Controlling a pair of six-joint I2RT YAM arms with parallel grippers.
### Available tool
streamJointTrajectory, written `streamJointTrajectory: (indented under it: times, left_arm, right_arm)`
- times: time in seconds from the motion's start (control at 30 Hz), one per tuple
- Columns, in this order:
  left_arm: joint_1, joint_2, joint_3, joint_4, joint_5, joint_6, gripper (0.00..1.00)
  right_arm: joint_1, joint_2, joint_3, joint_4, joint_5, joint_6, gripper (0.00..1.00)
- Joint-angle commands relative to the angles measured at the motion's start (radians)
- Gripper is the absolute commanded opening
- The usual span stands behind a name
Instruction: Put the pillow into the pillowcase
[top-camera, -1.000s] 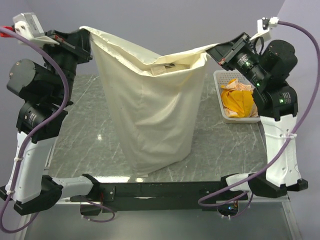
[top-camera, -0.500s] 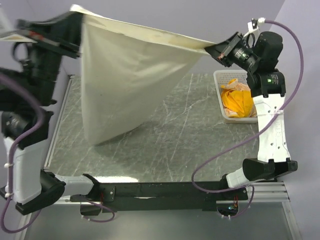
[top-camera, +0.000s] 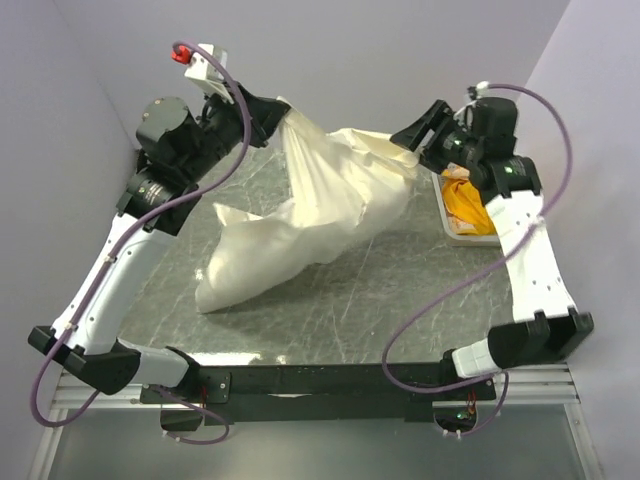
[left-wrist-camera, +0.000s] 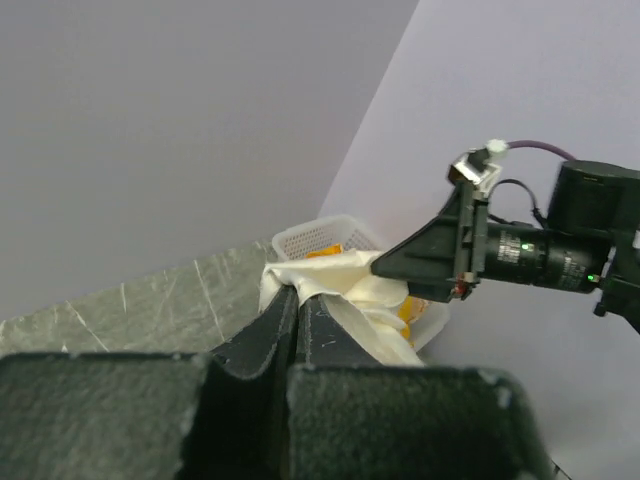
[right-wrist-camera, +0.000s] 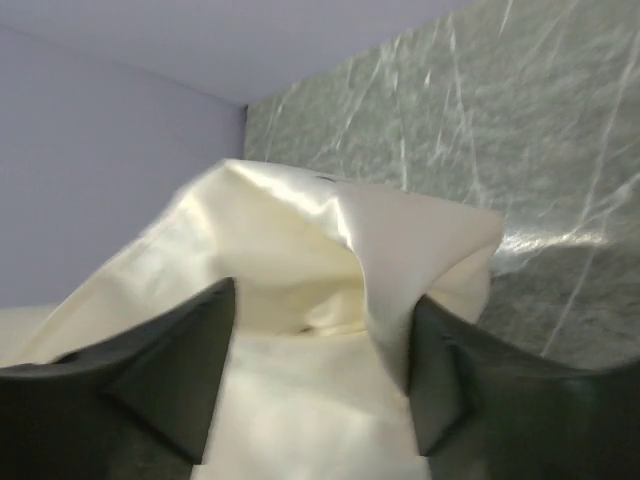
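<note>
The cream pillowcase (top-camera: 300, 235) lies slumped and bulging across the table, its upper end lifted at the back. The pillow does not show; the bulk in the sack hides it. My left gripper (top-camera: 278, 112) is shut on the pillowcase's top edge; in the left wrist view its fingers (left-wrist-camera: 293, 292) pinch the cream fabric (left-wrist-camera: 345, 285). Spread wide at the sack's other top corner is my right gripper (top-camera: 413, 142). In the right wrist view that gripper (right-wrist-camera: 325, 295) has loose pillowcase cloth (right-wrist-camera: 300, 230) lying between its fingers, unpinched.
A white basket (top-camera: 440, 215) holding an orange-yellow cloth (top-camera: 468, 205) stands at the table's back right, just behind the right gripper. Purple walls close in at the back and both sides. The arm bases sit along the near edge.
The stretched, hanging sack has dropped and now slumps on the table. Both arms moved lower. The right gripper has opened and let its corner go; the left stays shut.
</note>
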Motion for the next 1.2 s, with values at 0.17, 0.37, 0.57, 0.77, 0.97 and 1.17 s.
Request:
streamJointTrajectory:
  times: [0.17, 0.37, 0.57, 0.77, 0.97, 1.17]
  left_arm:
    - [0.095, -0.011, 0.128, 0.088, 0.12, -0.073, 0.01]
    - [0.143, -0.005, 0.097, 0.131, 0.286, -0.135, 0.01]
    - [0.143, 0.061, -0.023, 0.229, 0.498, -0.214, 0.01]
    - [0.088, 0.084, -0.153, 0.17, 0.519, -0.192, 0.02]
    - [0.071, 0.011, -0.322, 0.044, 0.053, -0.271, 0.58]
    - [0.071, -0.279, -0.639, -0.065, -0.488, -0.492, 0.81]
  right_arm:
    - [0.031, -0.362, -0.093, 0.147, 0.066, -0.144, 0.83]
    - [0.332, -0.539, -0.388, 0.302, 0.145, -0.196, 0.88]
    - [0.52, -0.483, -0.69, 0.442, 0.483, -0.162, 0.95]
    - [0.638, -0.336, -0.843, 0.631, 0.578, -0.068, 0.85]
    - [0.691, -0.225, -0.86, 0.59, 0.665, 0.009, 0.77]
    - [0.66, -0.294, -0.911, 0.516, 0.739, -0.005, 0.91]
